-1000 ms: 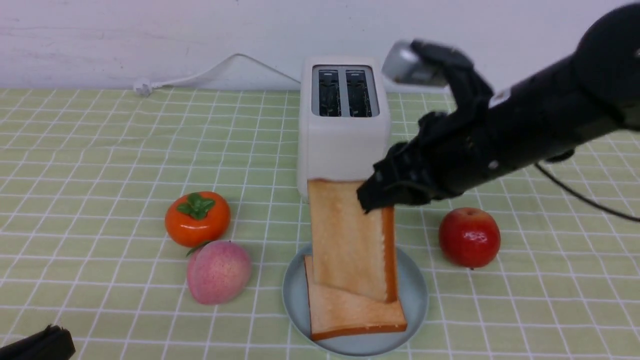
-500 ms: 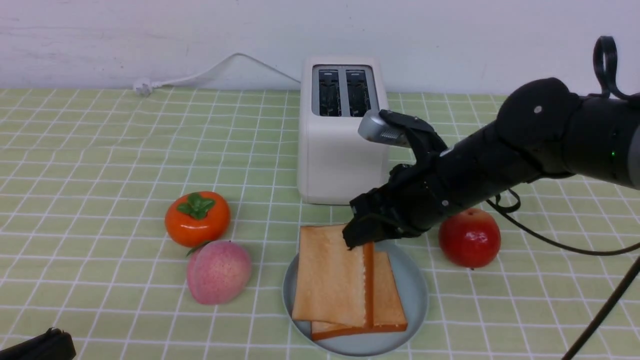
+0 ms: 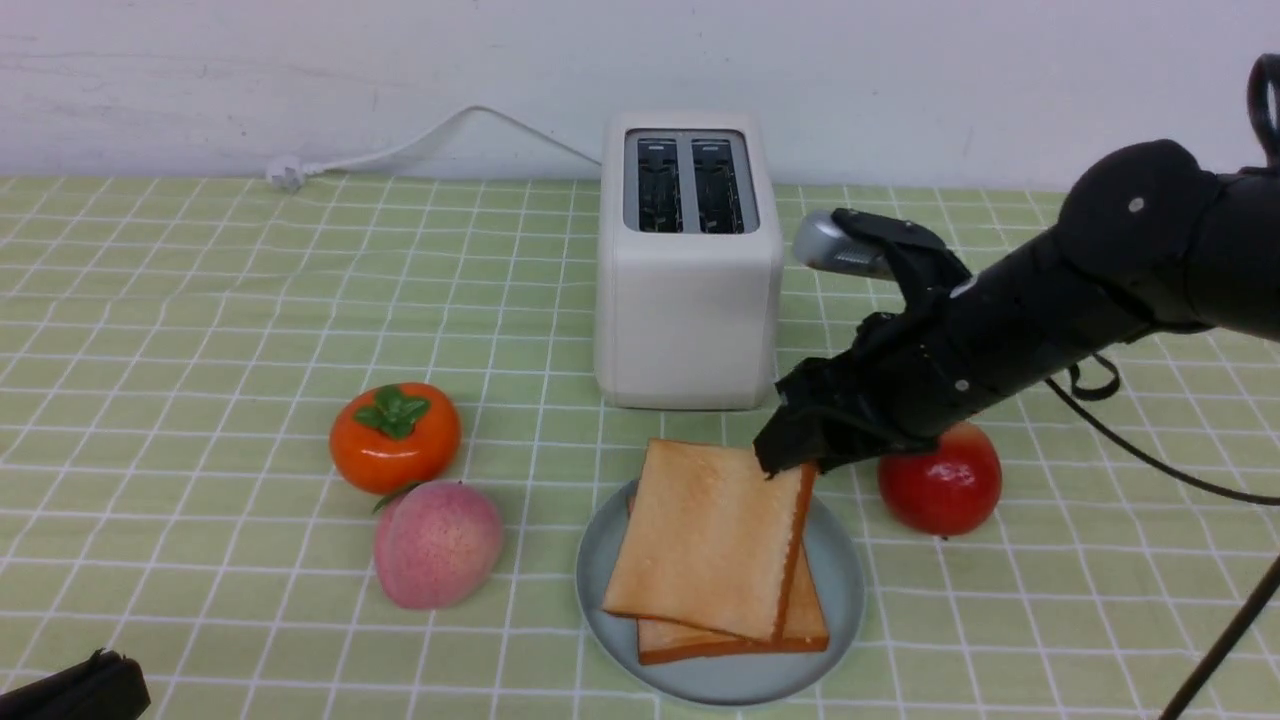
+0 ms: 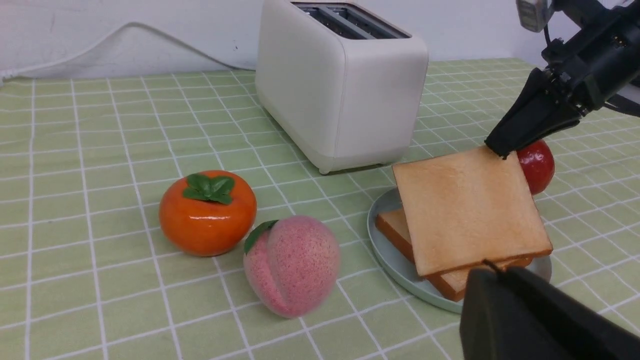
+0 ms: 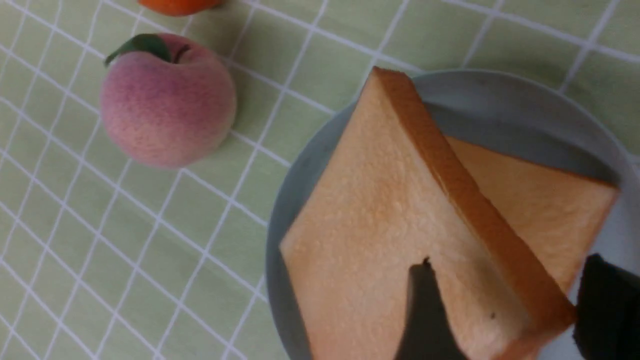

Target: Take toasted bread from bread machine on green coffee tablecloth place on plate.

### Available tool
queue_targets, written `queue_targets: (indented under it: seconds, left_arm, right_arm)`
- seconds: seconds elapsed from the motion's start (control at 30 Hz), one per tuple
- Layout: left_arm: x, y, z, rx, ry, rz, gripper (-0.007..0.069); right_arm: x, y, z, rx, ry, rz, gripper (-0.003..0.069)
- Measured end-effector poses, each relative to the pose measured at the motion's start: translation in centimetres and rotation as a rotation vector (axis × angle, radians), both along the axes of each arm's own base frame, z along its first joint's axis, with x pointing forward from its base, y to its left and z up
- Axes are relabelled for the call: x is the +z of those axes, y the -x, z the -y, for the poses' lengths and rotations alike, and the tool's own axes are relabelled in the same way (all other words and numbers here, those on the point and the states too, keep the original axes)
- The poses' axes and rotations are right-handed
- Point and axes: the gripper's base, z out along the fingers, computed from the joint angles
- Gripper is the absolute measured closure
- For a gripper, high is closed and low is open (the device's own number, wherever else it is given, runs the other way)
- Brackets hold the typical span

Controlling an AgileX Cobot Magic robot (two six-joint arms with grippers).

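Observation:
Two slices of toasted bread lie stacked on the pale blue-green plate (image 3: 842, 585) on the green coffee tablecloth (image 3: 200, 300). The top slice (image 3: 715, 540) lies askew over the lower one (image 3: 805, 625), its far corner raised. My right gripper (image 3: 787, 462) is at that far corner, open, its jaws spread to either side of the corner (image 5: 510, 272). The cream-white bread machine (image 3: 690, 290) stands behind the plate with both slots empty. My left gripper (image 4: 492, 272) is shut, well above the table at its near left edge, holding nothing.
An orange persimmon (image 3: 395, 437) and a pink peach (image 3: 437, 543) sit left of the plate. A red apple (image 3: 945, 485) sits right of it, just under my right arm. The white power cord (image 3: 430, 140) runs along the back wall.
The upper slice went from hanging upright to leaning tilted on the lower slice. My right gripper came down with it, then opened its jaws and shifted right. The left arm stayed still.

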Motion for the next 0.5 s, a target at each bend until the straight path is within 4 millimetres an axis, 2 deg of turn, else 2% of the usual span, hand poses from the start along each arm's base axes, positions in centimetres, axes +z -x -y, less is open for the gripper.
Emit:
queue_targets:
  seconds: [0.03, 0.13, 0.17, 0.2, 0.3, 0.37, 0.4, 0.43, 0.5]
  left_arm:
    - [0.0, 0.0, 0.0, 0.000, 0.000, 0.000, 0.0619]
    - [0.0, 0.0, 0.0, 0.000, 0.001, 0.002, 0.0619]
    - [0.0, 0.0, 0.0, 0.000, 0.002, 0.003, 0.0619]
    - [0.0, 0.0, 0.0, 0.000, 0.002, 0.003, 0.0619]
    - [0.0, 0.0, 0.0, 0.000, 0.002, 0.003, 0.0619]
    - [0.0, 0.0, 0.0, 0.000, 0.002, 0.003, 0.0622]
    - [0.1, 0.0, 0.0, 0.000, 0.003, 0.005, 0.0627]
    - [0.1, 0.0, 0.0, 0.000, 0.003, 0.005, 0.0628]
    - [0.1, 0.0, 0.0, 0.000, 0.004, 0.007, 0.0631]
  right_arm:
    - [0.4, 0.1, 0.3, -0.001, 0.006, 0.010, 0.0224]
    - [4.0, 1.2, 2.2, 0.005, 0.052, 0.069, 0.0200]
    - [4.3, 1.3, 2.3, 0.006, 0.053, 0.072, 0.0202]
    - [6.5, 2.5, 2.9, 0.000, 0.063, 0.100, 0.0226]
    - [10.0, 5.7, 3.9, 0.000, 0.090, 0.140, 0.0328]
    - [11.2, 7.2, 4.3, -0.005, 0.096, 0.155, 0.0374]
    - [12.1, 9.3, 4.9, -0.009, 0.113, 0.164, 0.0463]
    - [12.5, 9.8, 5.0, -0.014, 0.110, 0.166, 0.0473]
    - [12.9, 12.5, 6.0, -0.034, 0.128, 0.160, 0.0573]
